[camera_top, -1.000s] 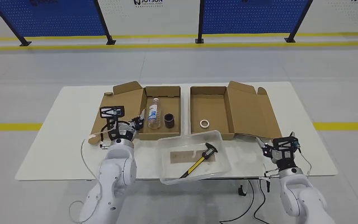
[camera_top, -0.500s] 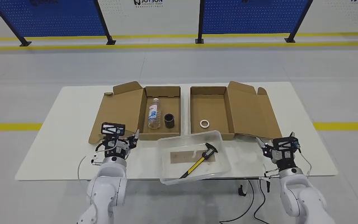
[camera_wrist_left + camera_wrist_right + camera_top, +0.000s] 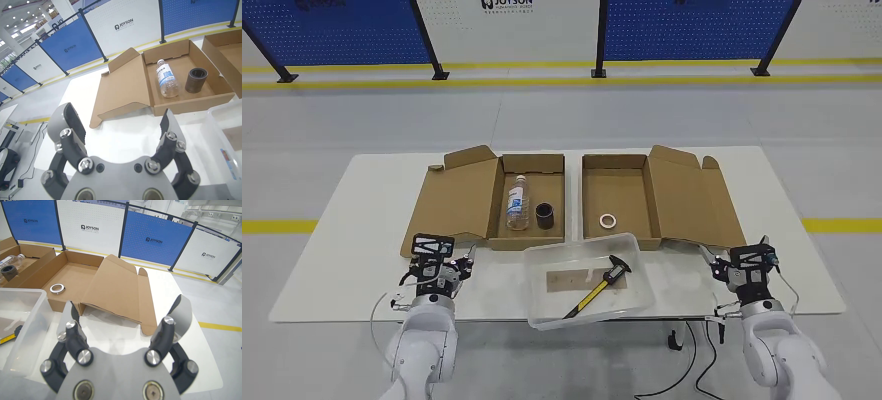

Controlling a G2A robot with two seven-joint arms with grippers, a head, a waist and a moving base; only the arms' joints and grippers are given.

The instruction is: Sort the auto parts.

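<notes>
One caliper (image 3: 5,339), hazy behind bin (image 3: 32,313) wall

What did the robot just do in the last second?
The left arm pulled back from the left cardboard box toward the near edge of the table, jaws open and empty. The right arm, water bottle, linear bearing, metal ring and caliper stayed put.

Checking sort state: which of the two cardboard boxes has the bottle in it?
The left box, holding the bottle and a dark cylinder. The right box holds only a metal ring.
</notes>
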